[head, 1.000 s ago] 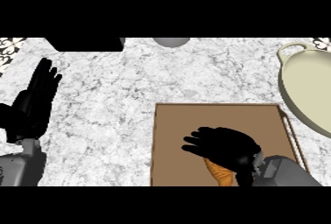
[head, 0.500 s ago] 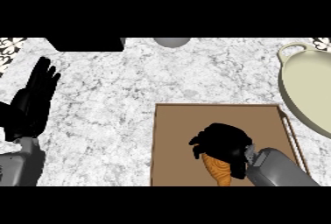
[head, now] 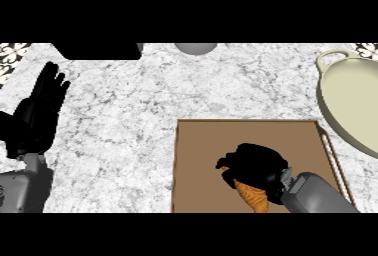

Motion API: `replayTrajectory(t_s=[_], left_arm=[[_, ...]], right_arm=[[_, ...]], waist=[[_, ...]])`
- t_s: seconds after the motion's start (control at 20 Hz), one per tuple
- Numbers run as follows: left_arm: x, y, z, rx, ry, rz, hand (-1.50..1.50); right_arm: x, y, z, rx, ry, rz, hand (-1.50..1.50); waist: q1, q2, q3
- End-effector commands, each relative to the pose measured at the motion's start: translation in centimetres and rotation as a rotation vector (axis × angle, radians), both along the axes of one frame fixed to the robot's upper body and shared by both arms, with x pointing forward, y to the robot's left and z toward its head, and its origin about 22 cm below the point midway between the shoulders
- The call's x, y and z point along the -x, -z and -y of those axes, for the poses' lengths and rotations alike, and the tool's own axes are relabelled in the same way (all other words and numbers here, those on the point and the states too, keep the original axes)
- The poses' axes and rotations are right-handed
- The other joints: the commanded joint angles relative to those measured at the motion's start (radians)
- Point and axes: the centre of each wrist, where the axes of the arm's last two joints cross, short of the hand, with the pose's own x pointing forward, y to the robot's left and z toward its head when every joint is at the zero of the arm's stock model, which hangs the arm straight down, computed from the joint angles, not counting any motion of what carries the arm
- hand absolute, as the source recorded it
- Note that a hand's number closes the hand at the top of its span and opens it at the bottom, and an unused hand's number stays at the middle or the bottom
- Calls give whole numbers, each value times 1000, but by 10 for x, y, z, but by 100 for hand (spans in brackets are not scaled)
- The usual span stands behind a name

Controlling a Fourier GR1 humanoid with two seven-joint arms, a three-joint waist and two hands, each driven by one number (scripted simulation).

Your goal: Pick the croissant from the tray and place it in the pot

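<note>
Looking down from my head, I count one tray (head: 214, 140), one croissant (head: 253, 196), one pot (head: 347, 95) and my two hands on the marbled counter (head: 140, 105). The brown tray lies flat in the lower right part of the view, with its far edge running straight across. My right hand (head: 255, 162) is over the tray's lower middle. Its fingers (head: 229, 163) are curled down around the upper end of the croissant, so I have hold of it. Only the croissant's golden lower end shows, sticking out below my palm beside my grey forearm. I cannot tell whether it is touching the tray or lifted off it. The cream pot sits just beyond the tray's right side, cut by the view's right edge, with one loop handle showing at its far rim. It is apart from the croissant. My left hand (head: 37, 117) rests at the left edge, fingers straight and pointing up, holding nothing. At the far edge are one black block (head: 96, 50) and one grey round object (head: 196, 48).
</note>
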Motion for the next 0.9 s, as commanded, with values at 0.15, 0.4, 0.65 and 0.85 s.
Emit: replayTrajectory(t_s=[0.15,0.4,0.65,0.85], left_arm=[[12,16,-11,-3,-38,-12,0],[23,13,-19,2,-71,-10,0],[14,12,-12,6,-56,-7,0],[17,22,-13,9,-50,-21,0]], right_arm=[[45,18,40,-112,210,-53,150],[94,11,82,-240,480,-55,150],[132,-40,89,-469,575,43,150],[139,-60,110,-697,746,211,150]], waist=[[-33,1,3],[-62,-7,3],[-71,-4,2],[-62,0,3]])
